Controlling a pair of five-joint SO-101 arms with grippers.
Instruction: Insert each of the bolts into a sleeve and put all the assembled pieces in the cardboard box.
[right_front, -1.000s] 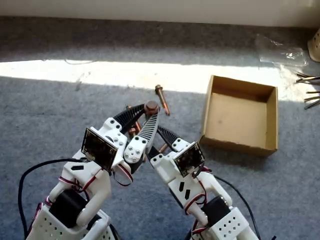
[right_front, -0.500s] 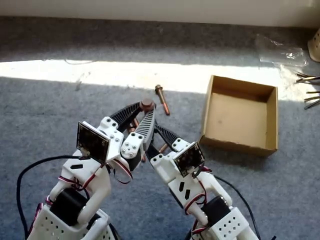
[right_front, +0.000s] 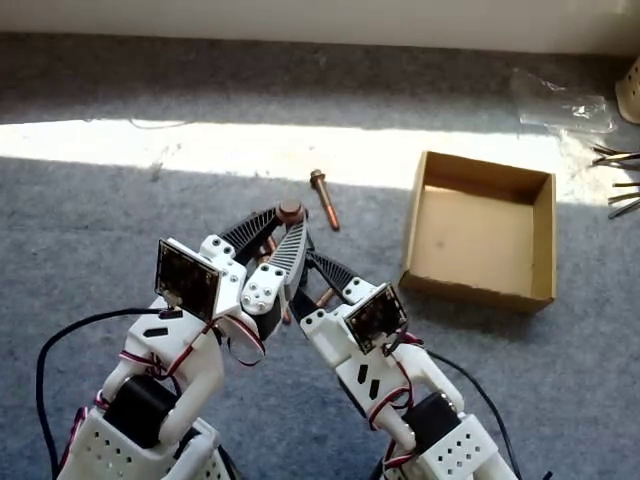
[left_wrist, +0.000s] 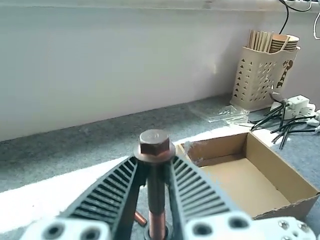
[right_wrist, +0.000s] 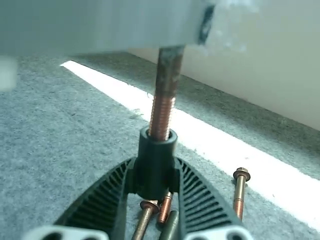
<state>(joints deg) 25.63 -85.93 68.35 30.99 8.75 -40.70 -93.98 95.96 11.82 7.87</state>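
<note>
Grey carpet covers the tabletop (right_front: 110, 230) where, at left, the left hand (left_wrist: 155, 167) is clamped on a copper bolt (left_wrist: 155, 144), its ribbed fingers pinching the shank just under the flanged head. Directly below, the right hand (right_wrist: 156, 174) grips a black sleeve (right_wrist: 157, 157), and the bolt's threaded tip sits just inside the sleeve's mouth. The join looks shallow, so the likeliest trouble is misalignment. If the two arms press together slightly off-line, the thread could bind at the rim and lever the sleeve out of the right hand. The shank might also slide up through the left hand's fingers instead of going in. Spare bolts (right_wrist: 163, 206) lie on the carpet under the right hand, where a dropped part could land among them. The held bolt stands close to upright, head up and thread down, its long axis in line with the sleeve's upward-facing bore. Farther right a loose bolt (right_front: 323, 200) lies flat at the edge of the sunlit strip, its head toward the far wall and its tip toward the arms. At right, the cardboard box (right_front: 414, 215) sits open, with no assembled piece seen inside.
</note>
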